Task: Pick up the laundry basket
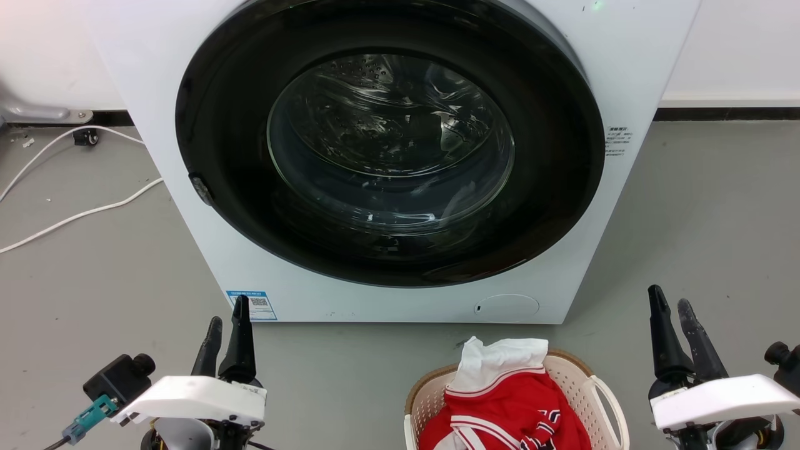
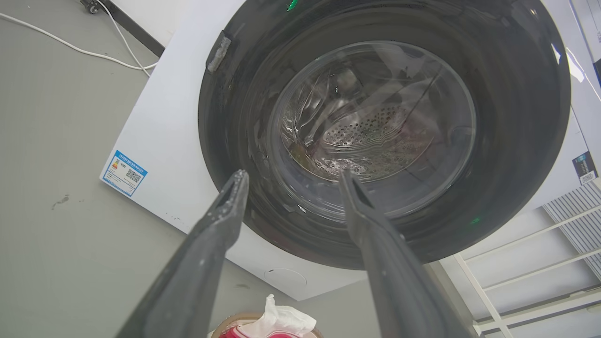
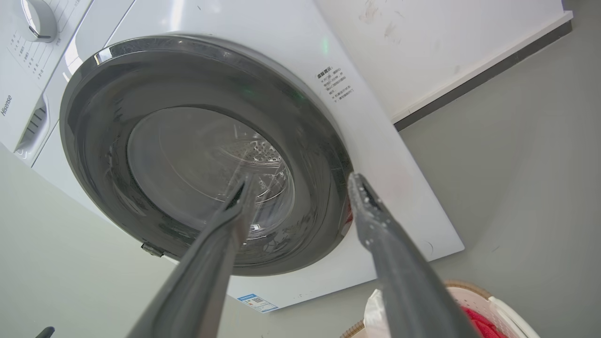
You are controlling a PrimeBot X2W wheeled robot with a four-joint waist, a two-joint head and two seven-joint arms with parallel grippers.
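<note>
While laundry basket [image 1: 572, 375] sat on floor just before washer [image 1: 387, 156], clothes [image 1: 506, 406] heaped inside, we judged reach not yet begun. Left claw [image 1: 228, 311] and right claw [image 1: 669, 297] hung either side of basket, fingers parted, holding nothing. Next move, we reckoned: lower both claws to side handles, close on them, lift level.
</note>
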